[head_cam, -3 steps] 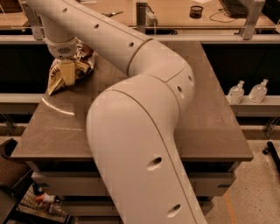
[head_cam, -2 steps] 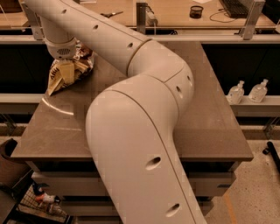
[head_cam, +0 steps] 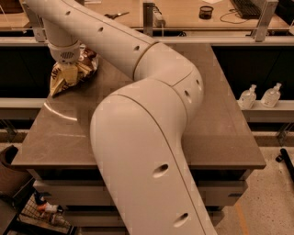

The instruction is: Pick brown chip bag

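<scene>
The brown chip bag (head_cam: 59, 82) lies at the far left corner of the brown table (head_cam: 220, 133). It is wrinkly, dark brown and tan-yellow, and its pointed tan corner rests on the tabletop. My gripper (head_cam: 69, 77) reaches straight down from the wrist (head_cam: 64, 50) onto the middle of the bag. Its pale fingers are closed on the crumpled foil. The long white arm (head_cam: 147, 137) covers much of the table's middle and hides part of the bag's top.
A wooden bench (head_cam: 183, 13) with scissors, cables and a small dark cup runs behind the table. Two clear pump bottles (head_cam: 259, 96) stand on a low shelf to the right. A crate of clutter (head_cam: 46, 211) sits on the floor at the lower left.
Almost nothing: the gripper stays on the bag at the same spot, and the bag keeps its place and tilt.
</scene>
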Tool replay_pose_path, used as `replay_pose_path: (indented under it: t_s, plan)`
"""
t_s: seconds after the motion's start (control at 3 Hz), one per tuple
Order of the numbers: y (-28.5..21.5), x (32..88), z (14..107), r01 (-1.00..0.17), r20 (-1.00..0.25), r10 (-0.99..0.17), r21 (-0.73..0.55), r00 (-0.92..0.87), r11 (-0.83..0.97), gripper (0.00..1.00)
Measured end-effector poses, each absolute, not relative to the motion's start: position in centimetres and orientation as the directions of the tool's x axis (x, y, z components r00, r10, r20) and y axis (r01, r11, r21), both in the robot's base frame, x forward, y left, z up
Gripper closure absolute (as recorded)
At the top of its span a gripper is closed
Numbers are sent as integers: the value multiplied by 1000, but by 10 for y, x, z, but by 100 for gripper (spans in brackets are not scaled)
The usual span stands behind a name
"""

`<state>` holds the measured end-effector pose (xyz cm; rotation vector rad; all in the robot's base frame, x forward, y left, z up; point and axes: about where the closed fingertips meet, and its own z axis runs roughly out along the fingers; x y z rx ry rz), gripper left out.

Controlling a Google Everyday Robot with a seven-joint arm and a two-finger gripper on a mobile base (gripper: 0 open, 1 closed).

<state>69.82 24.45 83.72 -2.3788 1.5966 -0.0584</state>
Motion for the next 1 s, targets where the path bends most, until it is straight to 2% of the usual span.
replay_pose_path:
  t_s: [0.33, 1.0]
  plan:
    - [245, 698, 837, -902, -119, -913, -249, 390, -353, 100]
    - [229, 704, 859, -890, -202, -886, -288, 418, -354, 100]
